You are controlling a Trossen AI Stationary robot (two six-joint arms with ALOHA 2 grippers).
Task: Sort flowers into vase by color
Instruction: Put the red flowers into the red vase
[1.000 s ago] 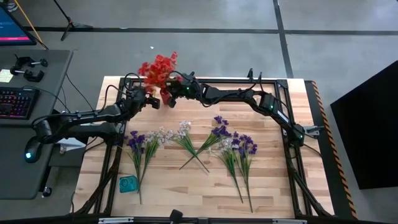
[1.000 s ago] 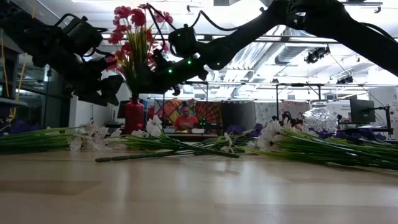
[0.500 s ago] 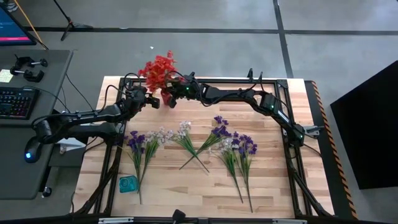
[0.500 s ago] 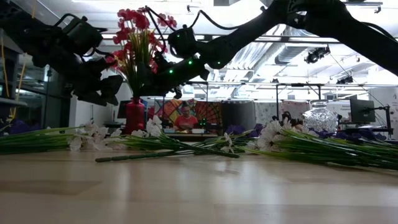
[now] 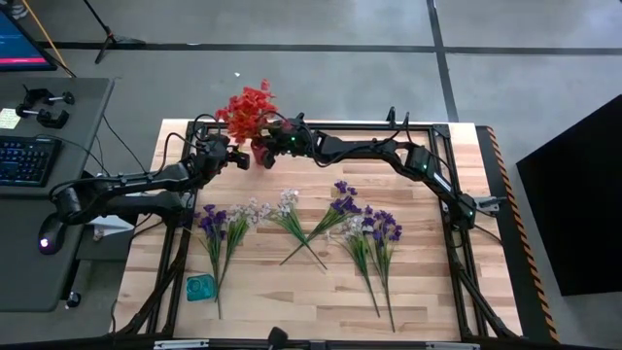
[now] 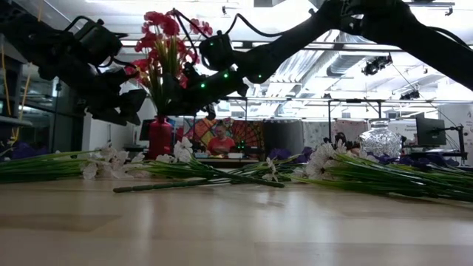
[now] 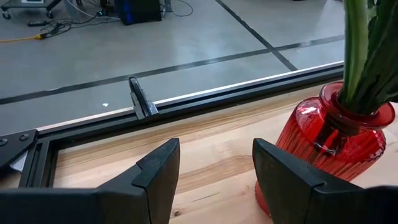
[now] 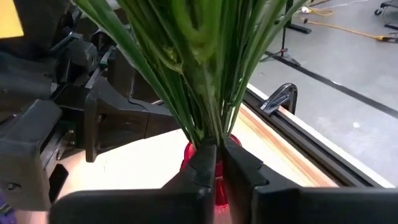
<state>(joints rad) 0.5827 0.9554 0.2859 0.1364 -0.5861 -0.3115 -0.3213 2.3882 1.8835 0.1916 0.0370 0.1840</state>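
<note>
The wooden desk (image 5: 292, 292) is carrying a red vase (image 7: 329, 152) at its far edge. Purple and white flowers (image 5: 301, 226) are lying in loose bunches across its middle, and a small teal object (image 5: 200, 288) is sitting near the front left corner.

**Grey floor, side desk, open ceiling**

A grey concrete floor (image 5: 321, 68) crossed by dark lines surrounds the wooden tabletop (image 5: 292, 292). Off the tabletop's left edge stands a grey desk (image 5: 58, 117) bearing a keyboard (image 5: 24, 160). Behind the far edge, a person (image 6: 221, 140) sits under ceiling lights (image 6: 377, 65).
</note>
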